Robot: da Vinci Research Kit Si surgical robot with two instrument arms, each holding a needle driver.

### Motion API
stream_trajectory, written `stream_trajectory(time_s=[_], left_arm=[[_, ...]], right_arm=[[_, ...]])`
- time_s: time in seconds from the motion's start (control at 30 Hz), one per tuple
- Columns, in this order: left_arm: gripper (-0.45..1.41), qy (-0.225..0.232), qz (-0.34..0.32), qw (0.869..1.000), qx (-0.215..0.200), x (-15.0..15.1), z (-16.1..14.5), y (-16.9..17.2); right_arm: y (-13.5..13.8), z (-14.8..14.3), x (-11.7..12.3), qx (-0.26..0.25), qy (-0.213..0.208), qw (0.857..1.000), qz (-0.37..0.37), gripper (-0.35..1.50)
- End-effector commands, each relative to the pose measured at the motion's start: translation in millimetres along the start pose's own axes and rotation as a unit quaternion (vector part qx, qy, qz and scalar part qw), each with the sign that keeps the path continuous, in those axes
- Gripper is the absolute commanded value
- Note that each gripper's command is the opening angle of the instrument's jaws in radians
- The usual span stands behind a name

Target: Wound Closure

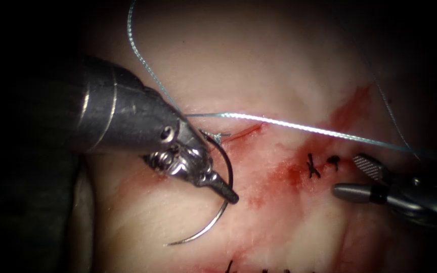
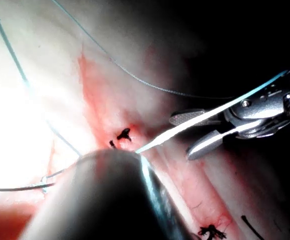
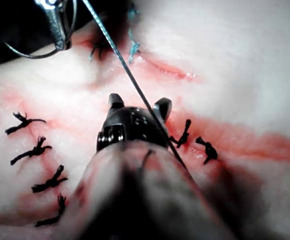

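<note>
My left tool [image 1: 226, 193] is shut on the curved needle [image 1: 230, 167] near the middle of its curve. The needle hangs free above the tissue [image 1: 259, 60], left of the cut [image 1: 289, 172], with its point low and to the left. Pale blue thread [image 1: 299, 127] runs from the needle's tail rightward over the cut, passing above my right tool [image 1: 347, 176]. That tool stands open on the right side with nothing between its jaws; it is also seen as the right tool [image 2: 182, 137] and the right tool [image 3: 139, 102]. The needle [image 3: 35, 52] shows beside the left tool [image 3: 55, 25].
Two black stitches [image 1: 313, 167] close the cut beside the right tool. Several more black stitches [image 3: 35, 150] sit in a row on another closed line. Red fluid [image 1: 350, 108] stains the tissue along the cut. A second run of thread [image 1: 142, 60] climbs up and away.
</note>
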Motion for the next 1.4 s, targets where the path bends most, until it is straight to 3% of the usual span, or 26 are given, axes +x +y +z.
stream_trajectory(time_s=[0.03,0.1,0.13,0.33,0.43,0.7,0.77,0.8,0.87,1.0,1.07,1.13,1.17,1.23,1.33,1.4], left_arm=[[-0.45,0.005,-0.006,1.000,0.000,0.3,0.7,0.0],[-0.45,0.013,-0.023,1.000,0.001,0.3,0.7,0.1],[-0.45,0.021,-0.030,0.999,0.007,0.4,0.8,0.1],[-0.45,0.033,-0.047,0.997,0.049,0.2,1.3,0.2],[-0.45,0.036,-0.054,0.996,0.067,0.3,1.5,0.4],[-0.45,0.043,-0.066,0.995,0.068,0.6,1.6,0.7],[-0.37,0.041,-0.057,0.995,0.069,0.6,1.6,0.8],[-0.37,0.039,-0.055,0.995,0.069,0.6,1.6,0.8],[-0.45,0.027,-0.004,0.998,0.063,0.5,1.7,0.9],[-0.45,0.018,0.116,0.992,0.047,0.6,1.6,0.8],[-0.45,0.015,0.142,0.989,0.047,0.7,1.5,0.7],[-0.45,0.012,0.174,0.984,0.047,0.8,1.4,0.5],[-0.45,0.012,0.177,0.983,0.046,0.8,1.4,0.4],[-0.45,0.013,0.188,0.981,0.041,0.9,1.3,0.2],[-0.45,0.012,0.216,0.976,0.039,1.0,1.2,0.1],[-0.45,0.007,0.274,0.961,0.041,1.1,1.2,0.1]], right_arm=[[-1.2,1.9,1.6,-0.011,0.026,1.000,-0.003,0.94],[-1.9,2.9,3.1,-0.043,0.052,0.998,0.001,0.93],[-2.7,3.9,4.6,-0.085,0.068,0.994,-0.006,0.93],[-4.9,5.1,6.9,-0.127,0.085,0.988,-0.001,0.83],[-5.3,5.4,6.9,-0.121,0.084,0.989,-0.008,0.83],[-6.3,6.8,7.4,-0.124,0.094,0.988,-0.019,0.84],[-6.5,7.3,7.4,-0.127,0.095,0.987,-0.019,0.81],[-6.6,7.5,7.4,-0.128,0.095,0.987,-0.019,0.76],[-6.5,7.8,7.4,-0.128,0.095,0.987,-0.019,0.49],[-6.5,7.8,7.1,-0.113,0.094,0.989,-0.025,0.32],[-6.4,7.5,7.0,-0.096,0.093,0.991,-0.022,0.41],[-6.4,7.3,7.0,-0.076,0.092,0.993,-0.015,0.61],[-6.4,7.3,7.0,-0.062,0.091,0.994,-0.017,0.63],[-6.3,7.0,7.0,0.004,0.086,0.996,-0.030,0.44],[-6.2,7.0,7.0,0.044,0.081,0.995,-0.042,0.56],[-6.2,7.0,7.0,0.065,0.078,0.994,-0.050,0.61]])
